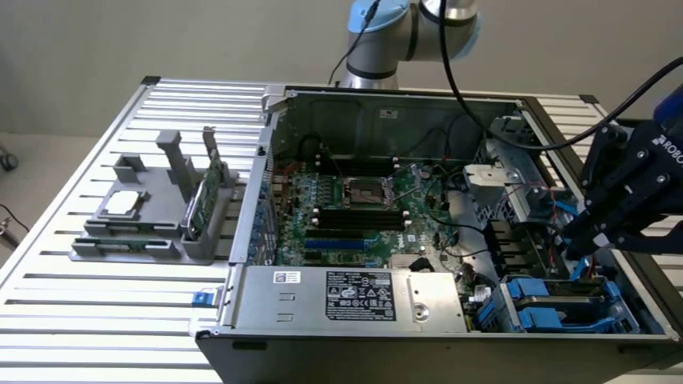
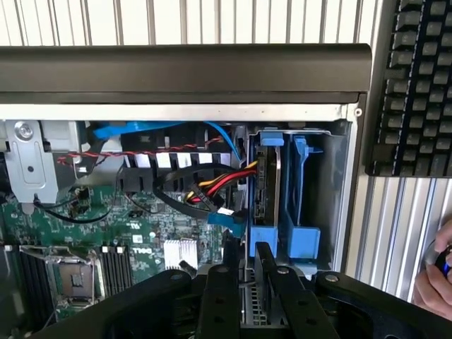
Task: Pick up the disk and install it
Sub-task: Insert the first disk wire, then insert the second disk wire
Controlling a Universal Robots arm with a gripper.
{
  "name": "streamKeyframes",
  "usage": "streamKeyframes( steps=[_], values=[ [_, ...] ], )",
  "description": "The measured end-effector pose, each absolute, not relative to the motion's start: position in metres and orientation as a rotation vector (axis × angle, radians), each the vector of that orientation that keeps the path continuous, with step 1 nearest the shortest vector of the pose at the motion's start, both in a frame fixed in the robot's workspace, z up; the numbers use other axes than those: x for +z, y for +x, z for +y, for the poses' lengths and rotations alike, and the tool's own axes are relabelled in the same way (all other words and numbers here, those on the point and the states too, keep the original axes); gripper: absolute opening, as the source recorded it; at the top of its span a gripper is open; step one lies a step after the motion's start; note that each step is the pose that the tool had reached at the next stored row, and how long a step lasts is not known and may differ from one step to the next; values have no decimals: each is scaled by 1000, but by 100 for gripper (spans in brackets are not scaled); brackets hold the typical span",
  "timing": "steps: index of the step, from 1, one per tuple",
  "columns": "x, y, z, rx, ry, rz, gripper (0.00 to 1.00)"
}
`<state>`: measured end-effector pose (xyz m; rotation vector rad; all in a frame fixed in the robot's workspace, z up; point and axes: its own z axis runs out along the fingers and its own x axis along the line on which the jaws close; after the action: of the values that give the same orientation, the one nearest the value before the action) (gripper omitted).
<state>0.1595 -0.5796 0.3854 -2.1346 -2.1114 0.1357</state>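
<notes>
My claw (image 1: 590,240) hangs at the right edge of the exterior frame, over the lower right corner of the open computer case (image 1: 427,104). In the wrist view its two fingers (image 2: 220,296) stand close together with only a narrow gap, and I see nothing gripped between them. The disk (image 2: 268,180) sits on edge in its blue frame inside the drive bay (image 2: 311,205), right of centre in the wrist view and just beyond my fingertips, apart from them. In the exterior frame the blue bay (image 1: 561,304) shows at lower right, below my claw. Red and yellow wires (image 2: 219,185) run toward the disk's side. The motherboard (image 1: 357,212) fills the case's middle. On the bench (image 1: 85,320), at left, a grey fixture (image 1: 149,220) stands. A hand (image 2: 436,282) rests at the wrist view's right edge.
</notes>
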Motion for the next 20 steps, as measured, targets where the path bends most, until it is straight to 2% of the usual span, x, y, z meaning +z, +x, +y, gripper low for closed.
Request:
streamKeyframes(
  steps=[20],
  values=[
    [385,149,-579,124,-2140,-2117,25]
  ],
)
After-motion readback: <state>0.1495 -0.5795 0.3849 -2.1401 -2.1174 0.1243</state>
